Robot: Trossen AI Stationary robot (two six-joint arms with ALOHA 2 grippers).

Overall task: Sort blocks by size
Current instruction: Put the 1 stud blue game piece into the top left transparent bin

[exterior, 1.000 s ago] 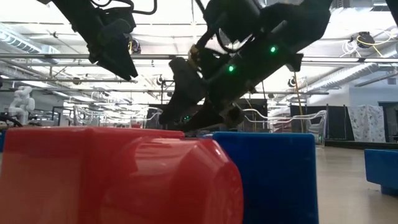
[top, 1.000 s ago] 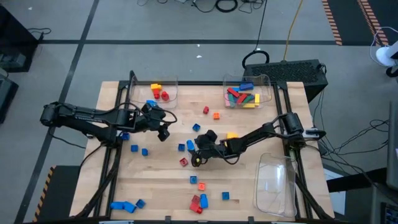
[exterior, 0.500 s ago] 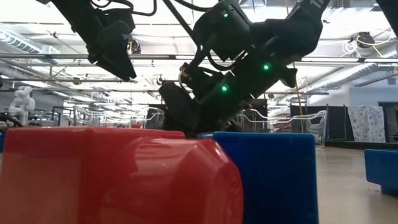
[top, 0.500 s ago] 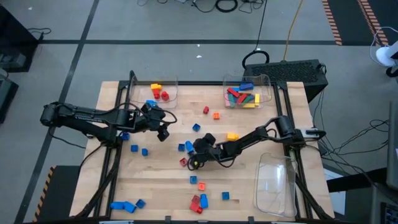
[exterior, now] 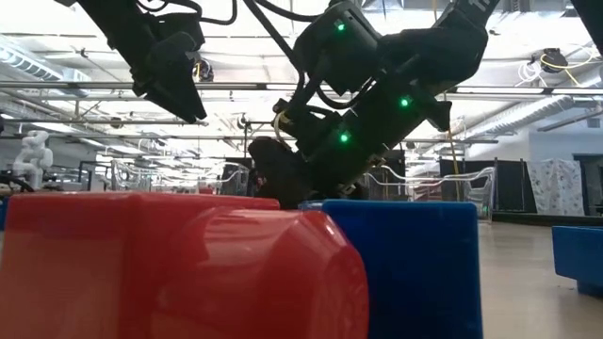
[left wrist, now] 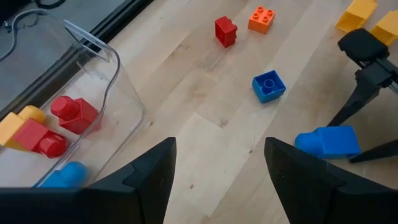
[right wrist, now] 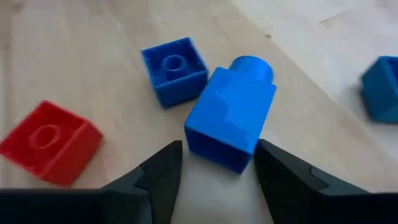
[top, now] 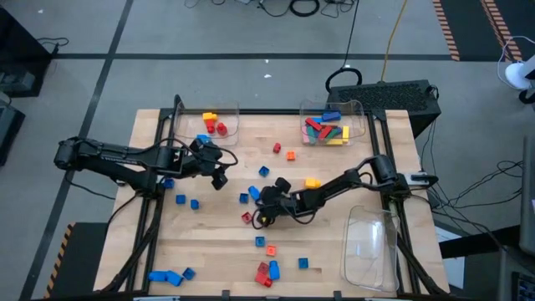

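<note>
**Right gripper closing in on a tipped blue block**

The left gripper (top: 219,177) hangs above the table with its fingers apart and nothing between them, probably waiting. Just beside it is a clear tray (top: 219,124) of thin, glossy plastic with rounded walls, holding a few small red, yellow and blue blocks, apparently the bin for the small size.

The right gripper (right wrist: 217,163) is low over the pale wood-grain table (top: 334,251), its dark fingers parted on either side of a blue block (right wrist: 230,121) lying on its side with its round stud pointing away. The fingers flank it to pinch its flat faces; contact isn't evident. Just beyond sits a square blue brick (right wrist: 174,70), and to one side a red brick (right wrist: 48,140), both smooth moulded plastic.
</note>
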